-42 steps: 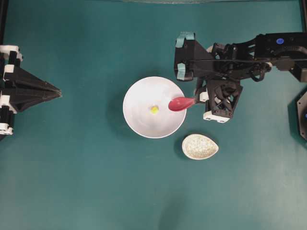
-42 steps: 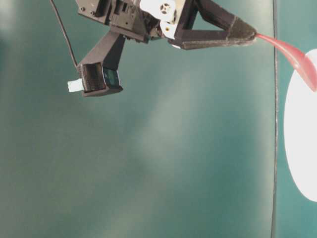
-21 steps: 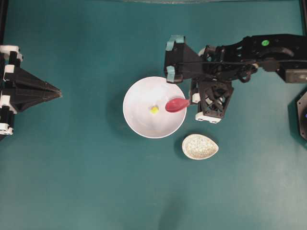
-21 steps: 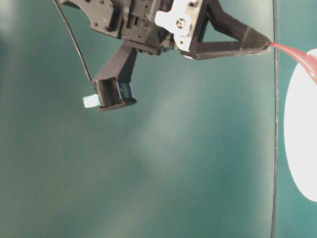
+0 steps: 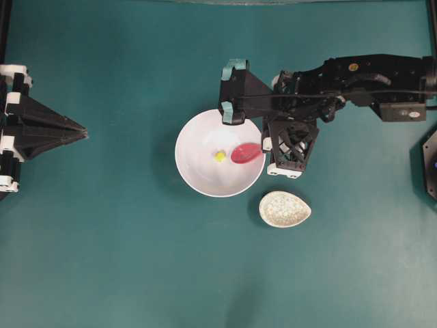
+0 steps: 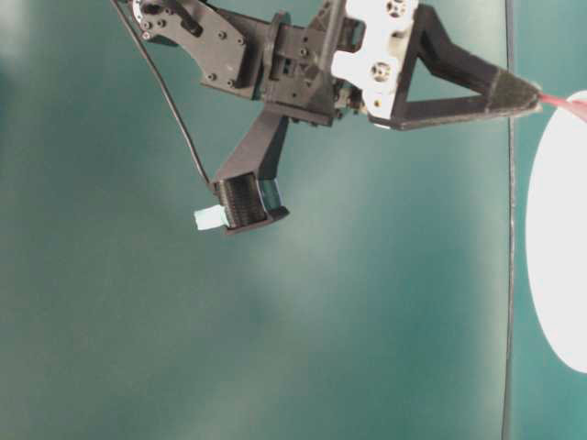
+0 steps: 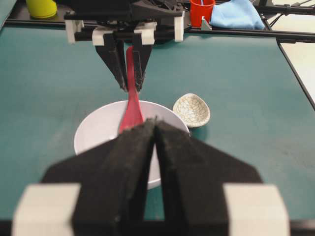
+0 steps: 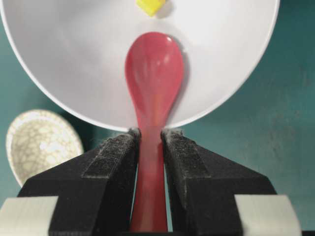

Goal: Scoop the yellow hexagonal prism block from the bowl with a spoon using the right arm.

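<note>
The green table (image 5: 136,260) carries all items. The right arm (image 5: 355,75) extends from the right edge of the overhead view toward the centre. The left gripper (image 5: 80,130) sits at the left edge, well apart from the dishes, with its jaws pressed together and holding nothing. The right gripper (image 8: 150,140) is clamped on the handle of the spoon (image 8: 153,73), one pad on each side. The bowl (image 5: 198,174) stands near the table centre. The speckled spoon rest (image 5: 285,209) lies just beside the bowl, on its lower right in the overhead view. The spoon's scoop is inside the bowl rim, just beside the yellow hexagonal prism block (image 5: 220,156), which lies near the bowl's middle.
</note>
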You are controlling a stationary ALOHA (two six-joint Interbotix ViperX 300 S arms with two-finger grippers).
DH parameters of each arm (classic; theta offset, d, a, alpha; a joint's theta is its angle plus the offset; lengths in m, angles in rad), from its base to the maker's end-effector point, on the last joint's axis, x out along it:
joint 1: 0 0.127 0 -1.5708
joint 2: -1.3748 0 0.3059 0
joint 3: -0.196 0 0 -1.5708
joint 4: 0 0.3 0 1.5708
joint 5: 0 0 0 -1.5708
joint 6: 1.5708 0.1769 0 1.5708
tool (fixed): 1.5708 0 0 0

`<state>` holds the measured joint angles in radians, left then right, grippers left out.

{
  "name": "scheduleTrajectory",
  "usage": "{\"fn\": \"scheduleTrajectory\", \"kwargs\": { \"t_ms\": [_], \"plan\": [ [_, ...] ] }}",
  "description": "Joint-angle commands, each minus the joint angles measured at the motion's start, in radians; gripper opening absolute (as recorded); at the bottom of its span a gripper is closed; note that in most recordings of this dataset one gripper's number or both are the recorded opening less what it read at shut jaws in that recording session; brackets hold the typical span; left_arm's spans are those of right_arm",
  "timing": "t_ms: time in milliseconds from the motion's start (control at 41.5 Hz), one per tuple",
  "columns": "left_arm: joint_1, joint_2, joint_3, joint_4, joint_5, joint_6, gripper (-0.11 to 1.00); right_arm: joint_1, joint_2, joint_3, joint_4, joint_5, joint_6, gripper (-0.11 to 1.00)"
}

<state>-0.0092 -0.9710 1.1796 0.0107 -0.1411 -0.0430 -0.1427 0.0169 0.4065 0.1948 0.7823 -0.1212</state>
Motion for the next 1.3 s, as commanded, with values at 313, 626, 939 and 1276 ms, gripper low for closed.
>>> {"fn": "scheduleTrajectory", "kwargs": {
  "t_ms": [313,626,939,1276],
  "plan": [
    [0.002,0.008,-0.025,0.003,-0.012,0.000,0.08,0.020,0.011,-0.031,0.002,-0.061,-0.002,0.24],
    [0.002,0.008,-0.025,0.003,-0.012,0.000,0.08,0.020,0.038,-0.043,0.002,-0.098,-0.003,0.24],
    [0.002,0.008,-0.025,0.003,-0.012,0.000,0.08,0.020,0.057,-0.043,0.002,-0.155,-0.003,0.24],
    [0.002,0.008,-0.025,0.002,-0.012,0.000,0.08,0.020,0.069,-0.031,0.002,-0.219,-0.003,0.24]
  ]
}}
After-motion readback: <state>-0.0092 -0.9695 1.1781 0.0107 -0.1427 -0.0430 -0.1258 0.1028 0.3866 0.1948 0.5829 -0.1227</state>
